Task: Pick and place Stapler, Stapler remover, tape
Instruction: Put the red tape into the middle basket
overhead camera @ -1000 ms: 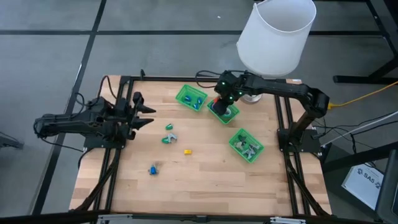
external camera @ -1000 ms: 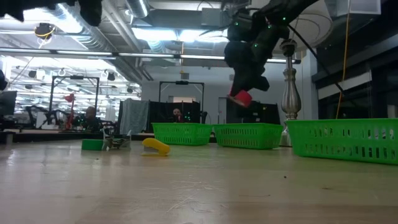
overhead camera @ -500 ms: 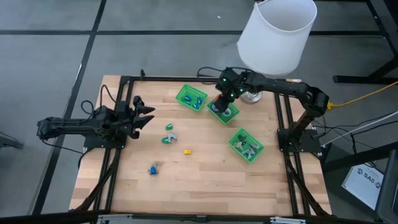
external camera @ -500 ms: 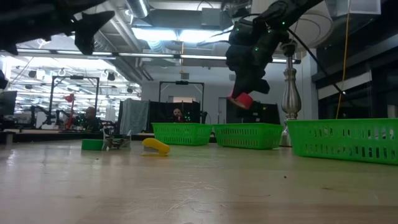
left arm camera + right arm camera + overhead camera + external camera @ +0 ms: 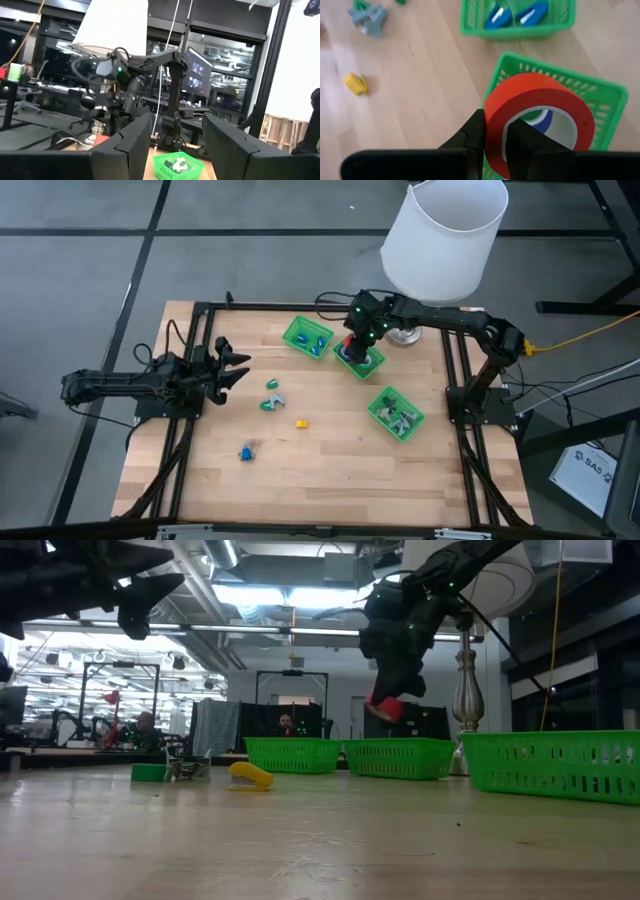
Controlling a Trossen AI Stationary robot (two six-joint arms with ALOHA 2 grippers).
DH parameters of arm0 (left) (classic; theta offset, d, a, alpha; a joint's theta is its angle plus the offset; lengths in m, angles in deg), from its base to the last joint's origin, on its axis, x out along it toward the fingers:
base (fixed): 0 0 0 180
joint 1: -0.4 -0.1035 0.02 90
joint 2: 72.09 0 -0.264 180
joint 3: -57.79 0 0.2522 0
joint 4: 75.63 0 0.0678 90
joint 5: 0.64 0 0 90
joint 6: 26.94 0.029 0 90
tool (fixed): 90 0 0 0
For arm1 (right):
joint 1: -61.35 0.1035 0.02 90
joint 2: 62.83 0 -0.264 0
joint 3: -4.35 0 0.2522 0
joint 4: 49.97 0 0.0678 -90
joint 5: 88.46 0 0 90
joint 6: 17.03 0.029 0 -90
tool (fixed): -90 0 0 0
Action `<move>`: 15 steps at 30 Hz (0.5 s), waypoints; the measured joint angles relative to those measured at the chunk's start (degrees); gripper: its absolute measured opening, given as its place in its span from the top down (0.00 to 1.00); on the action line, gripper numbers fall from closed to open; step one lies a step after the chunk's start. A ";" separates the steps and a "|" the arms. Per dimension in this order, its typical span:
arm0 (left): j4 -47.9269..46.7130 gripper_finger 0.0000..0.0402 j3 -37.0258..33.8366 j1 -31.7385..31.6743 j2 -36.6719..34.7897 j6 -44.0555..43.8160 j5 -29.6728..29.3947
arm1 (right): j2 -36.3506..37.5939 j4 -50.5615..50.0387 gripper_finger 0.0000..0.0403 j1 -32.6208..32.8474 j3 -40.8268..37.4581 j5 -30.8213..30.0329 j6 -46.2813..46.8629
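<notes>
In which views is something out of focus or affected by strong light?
Low view: ceiling lights glare brightly; the near table is soft. Right wrist view: the red tape in the right gripper is slightly blurred; the yellow stapler is soft. Left wrist view: dim, with window reflections.

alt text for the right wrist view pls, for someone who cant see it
The right gripper holds a red tape roll by its wall, jaws closed on it, above a green basket on the wooden table. A second green basket beyond holds two blue staplers; a small yellow object and a grey-green one lie loose.
</notes>
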 joint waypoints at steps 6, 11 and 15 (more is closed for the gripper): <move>-0.03 0.57 0.00 -0.07 0.04 0.37 -1.52 | -1.75 -0.82 0.87 -0.68 -0.02 0.12 -4.18; -2.16 0.57 0.00 -0.07 0.04 1.78 -1.27 | -2.24 -1.38 0.86 -1.91 -0.02 0.17 -8.70; -4.62 0.57 0.00 -0.07 0.07 3.90 -0.21 | -2.23 -1.23 0.86 -3.60 -0.02 0.47 -10.85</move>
